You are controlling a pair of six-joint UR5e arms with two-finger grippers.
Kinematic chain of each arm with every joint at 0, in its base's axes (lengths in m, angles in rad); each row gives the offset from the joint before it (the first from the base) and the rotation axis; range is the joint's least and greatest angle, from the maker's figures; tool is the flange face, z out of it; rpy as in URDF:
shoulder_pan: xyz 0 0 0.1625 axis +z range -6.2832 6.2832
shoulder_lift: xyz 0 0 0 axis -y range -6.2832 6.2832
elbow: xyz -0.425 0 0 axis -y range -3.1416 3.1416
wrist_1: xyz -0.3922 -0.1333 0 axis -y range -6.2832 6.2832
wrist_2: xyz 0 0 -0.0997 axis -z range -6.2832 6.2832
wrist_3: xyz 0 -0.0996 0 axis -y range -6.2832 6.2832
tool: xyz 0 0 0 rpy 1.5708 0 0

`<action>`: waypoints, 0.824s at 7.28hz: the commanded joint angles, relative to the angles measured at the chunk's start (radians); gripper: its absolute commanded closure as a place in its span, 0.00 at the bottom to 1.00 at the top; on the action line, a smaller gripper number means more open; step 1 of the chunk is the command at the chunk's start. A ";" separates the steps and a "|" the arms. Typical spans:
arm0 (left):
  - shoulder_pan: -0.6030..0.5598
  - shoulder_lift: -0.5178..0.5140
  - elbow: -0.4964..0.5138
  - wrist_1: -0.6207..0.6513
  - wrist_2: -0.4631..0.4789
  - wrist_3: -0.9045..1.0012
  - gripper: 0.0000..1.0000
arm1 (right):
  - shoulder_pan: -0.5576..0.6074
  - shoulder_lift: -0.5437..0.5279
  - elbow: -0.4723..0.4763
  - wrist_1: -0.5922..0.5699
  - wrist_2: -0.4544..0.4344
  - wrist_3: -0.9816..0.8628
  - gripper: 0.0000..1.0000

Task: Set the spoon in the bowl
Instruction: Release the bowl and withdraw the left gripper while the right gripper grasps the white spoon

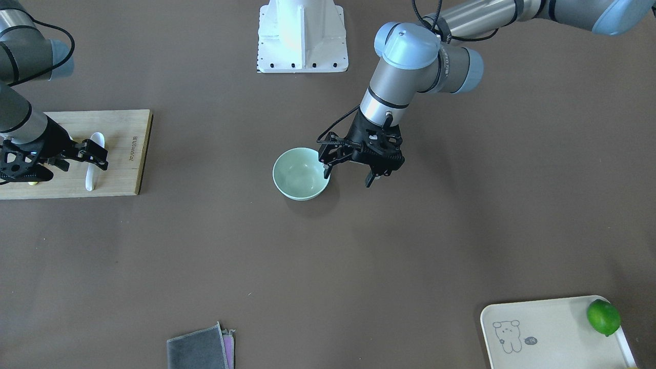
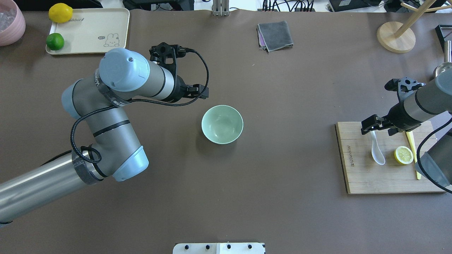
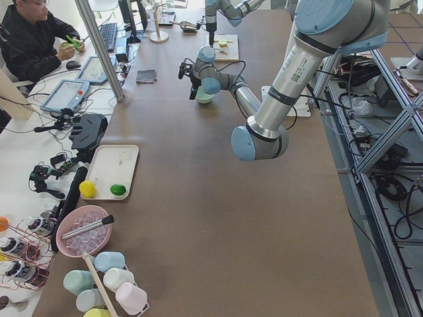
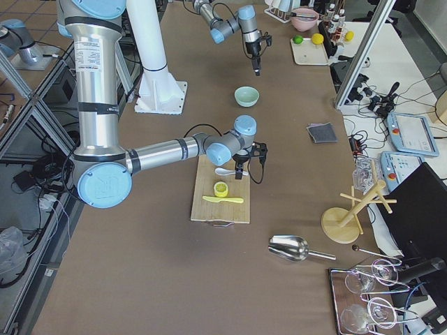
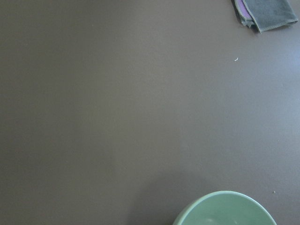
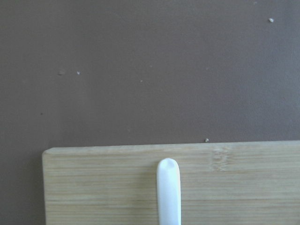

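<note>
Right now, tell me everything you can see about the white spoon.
The spoon is small, glossy white, ceramic-looking, with a short curved handle and oval scoop. It lies on the bamboo cutting board, scoop toward the robot, handle tip near the board's far edge, beside a lemon slice. The right gripper hangs open over its handle; contact is unclear.

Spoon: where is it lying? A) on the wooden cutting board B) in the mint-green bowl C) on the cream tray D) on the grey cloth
A: the spoon lies flat on the wooden cutting board, beside the lemon slice.
</note>
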 commanded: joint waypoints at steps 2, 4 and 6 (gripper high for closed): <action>-0.017 0.014 -0.014 0.000 -0.004 0.035 0.02 | -0.020 0.006 -0.016 -0.001 -0.032 -0.004 0.36; -0.049 0.036 -0.023 0.000 -0.053 0.062 0.02 | -0.022 0.009 -0.015 -0.001 -0.029 -0.006 0.92; -0.069 0.050 -0.050 0.003 -0.061 0.061 0.02 | -0.023 0.012 -0.015 -0.001 -0.031 -0.006 1.00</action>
